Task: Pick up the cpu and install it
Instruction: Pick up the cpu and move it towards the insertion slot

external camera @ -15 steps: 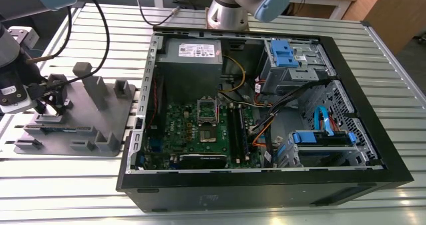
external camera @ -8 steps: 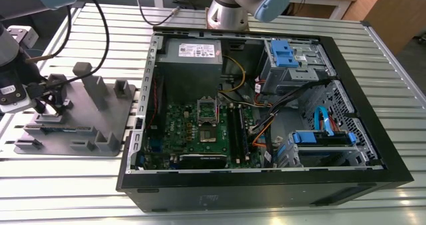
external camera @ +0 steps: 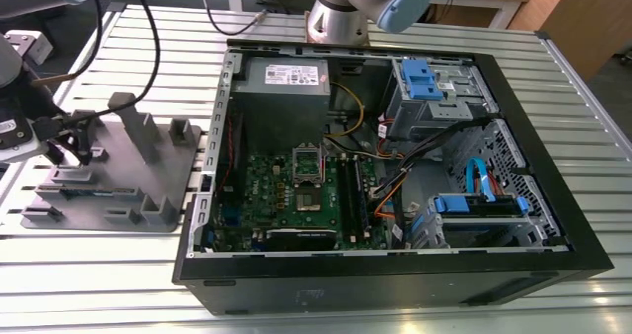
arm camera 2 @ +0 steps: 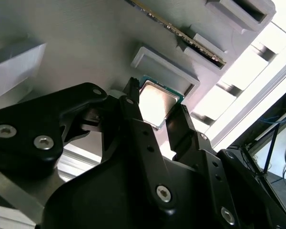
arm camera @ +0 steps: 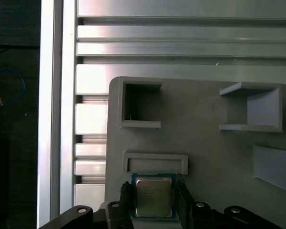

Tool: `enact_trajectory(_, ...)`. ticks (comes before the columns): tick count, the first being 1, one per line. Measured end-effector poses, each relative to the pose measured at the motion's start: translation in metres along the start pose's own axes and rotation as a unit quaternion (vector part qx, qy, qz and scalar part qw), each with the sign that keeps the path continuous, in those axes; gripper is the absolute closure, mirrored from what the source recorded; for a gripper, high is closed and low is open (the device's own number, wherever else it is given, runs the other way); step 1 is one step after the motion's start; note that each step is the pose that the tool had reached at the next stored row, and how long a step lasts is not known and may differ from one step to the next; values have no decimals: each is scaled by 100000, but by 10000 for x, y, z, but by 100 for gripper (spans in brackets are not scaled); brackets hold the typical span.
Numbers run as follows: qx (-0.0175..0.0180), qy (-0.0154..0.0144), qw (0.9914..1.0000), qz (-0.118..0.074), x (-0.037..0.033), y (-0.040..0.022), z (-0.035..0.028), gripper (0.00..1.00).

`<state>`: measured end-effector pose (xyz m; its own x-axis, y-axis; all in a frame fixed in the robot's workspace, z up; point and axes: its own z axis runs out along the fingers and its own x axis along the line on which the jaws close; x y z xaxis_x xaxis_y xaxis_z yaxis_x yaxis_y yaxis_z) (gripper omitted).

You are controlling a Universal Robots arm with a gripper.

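- Step in hand: the pick-up. The claw (arm camera: 153,187) is down on the grey tray (arm camera: 205,157), one finger on each side of the cpu (arm camera: 154,198).
- Claw state: in both wrist views the fingers (arm camera 2: 132,90) meet opposite edges of the chip with no gap showing. I judge it clamped on the cpu, though how firmly cannot be told.
- Where the chip is: low against the tray floor, silvery top up and its green border showing, just beside a low raised ridge (arm camera: 155,162) of the tray. Nothing shows it raised clear, so I judge the lift not yet done.
- What the next move calls for, in my judgement: an even hold on both edges and a level, straight rise. The ridge is close alongside, and the tray's upright posts (external camera: 133,127) stand around the claw.
- The tray rests on the slatted metal counter (external camera: 99,275).
- Beside the tray, towards the exterior view's right, lies the open computer case (external camera: 395,282), with the green motherboard (external camera: 286,201) on the side nearest the tray.
- The socket (external camera: 310,178) is on that board, well apart from the tray. No chip can be made out in it, so installation stands undone.
- Loose cables (external camera: 415,164) cross the case on the socket's far side from the tray.
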<state>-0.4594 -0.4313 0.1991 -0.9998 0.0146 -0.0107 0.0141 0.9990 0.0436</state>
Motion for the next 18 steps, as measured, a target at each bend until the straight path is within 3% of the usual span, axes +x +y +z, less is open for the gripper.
enact_trajectory(11, 2, 4, 100000, 1, -6, 13, -289, 53)
enact_trajectory(18, 1, 1, 100000, -4, -8, 17, -395, 53)
